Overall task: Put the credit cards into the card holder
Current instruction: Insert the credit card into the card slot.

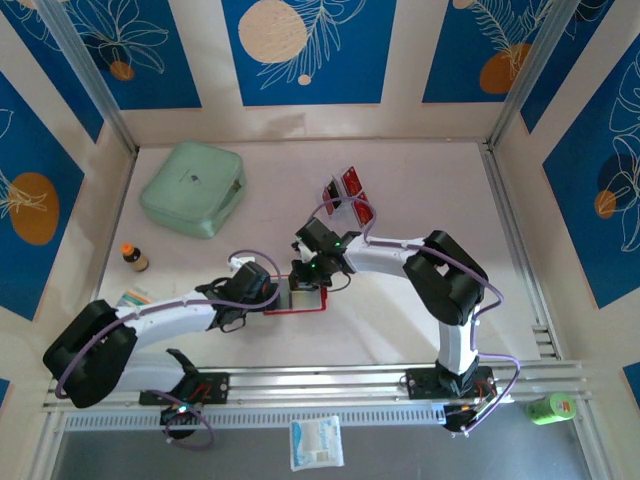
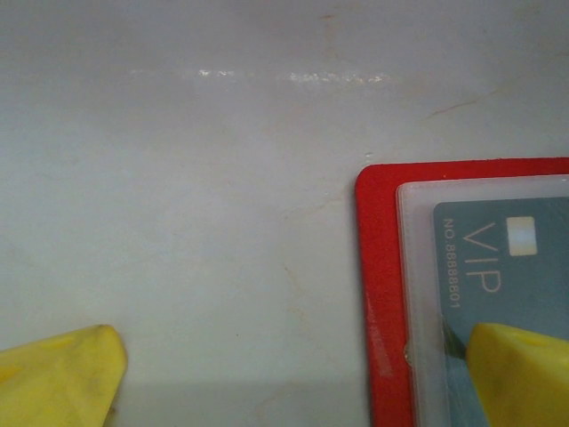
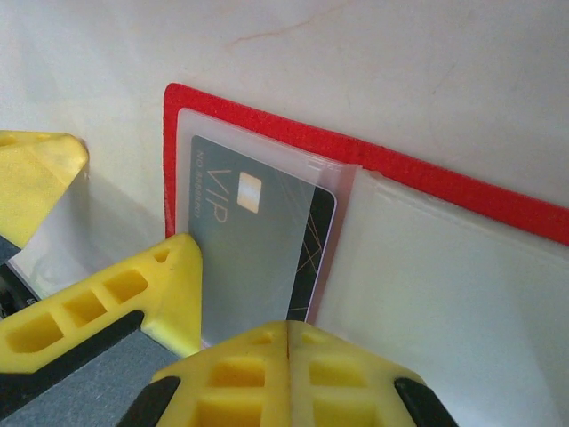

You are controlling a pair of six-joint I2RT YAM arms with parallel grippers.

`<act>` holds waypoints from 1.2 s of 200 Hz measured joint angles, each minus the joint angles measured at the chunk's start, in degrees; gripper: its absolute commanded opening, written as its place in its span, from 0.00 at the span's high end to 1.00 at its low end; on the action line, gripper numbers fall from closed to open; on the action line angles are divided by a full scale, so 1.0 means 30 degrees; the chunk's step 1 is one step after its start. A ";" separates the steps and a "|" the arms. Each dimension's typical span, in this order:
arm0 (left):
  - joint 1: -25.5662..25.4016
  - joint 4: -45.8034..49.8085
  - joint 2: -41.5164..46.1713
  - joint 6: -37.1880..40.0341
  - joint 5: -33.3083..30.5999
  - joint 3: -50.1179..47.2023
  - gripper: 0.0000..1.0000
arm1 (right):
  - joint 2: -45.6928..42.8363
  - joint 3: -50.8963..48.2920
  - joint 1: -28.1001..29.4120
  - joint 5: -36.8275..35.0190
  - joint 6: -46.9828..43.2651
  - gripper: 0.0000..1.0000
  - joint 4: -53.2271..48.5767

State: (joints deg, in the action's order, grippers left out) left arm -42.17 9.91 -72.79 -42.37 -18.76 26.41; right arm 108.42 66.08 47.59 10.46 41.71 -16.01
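Where card holder (image 3: 400, 173) lies open, VIP card (image 3: 258, 249) sits in clear pocket (image 3: 267, 151).

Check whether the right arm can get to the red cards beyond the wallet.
Probably yes: the red cards lie a little beyond the right gripper with open table between, though that gripper is shut and must open first.

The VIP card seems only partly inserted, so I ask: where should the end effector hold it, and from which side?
Grip the VIP card by its dark uncovered end, approaching from the card holder's middle fold; the rest lies flat inside the clear pocket.
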 measured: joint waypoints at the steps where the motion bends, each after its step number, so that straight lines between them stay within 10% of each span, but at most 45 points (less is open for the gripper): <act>1: 0.0000 0.0000 0.0000 0.0000 0.0000 0.0000 0.00 | 0.0000 0.0000 0.0000 0.0000 0.0000 1.00 0.0007; 240: 0.0000 0.0823 0.0000 -0.0219 -0.0131 0.0342 0.00 | 0.1719 0.1472 0.0168 0.0233 -0.0350 1.00 -0.0758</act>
State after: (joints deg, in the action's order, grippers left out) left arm -42.17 12.38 -72.79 -43.03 -19.16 27.44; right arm 113.58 70.50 48.10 11.16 40.66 -18.28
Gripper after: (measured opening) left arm 0.998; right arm 0.056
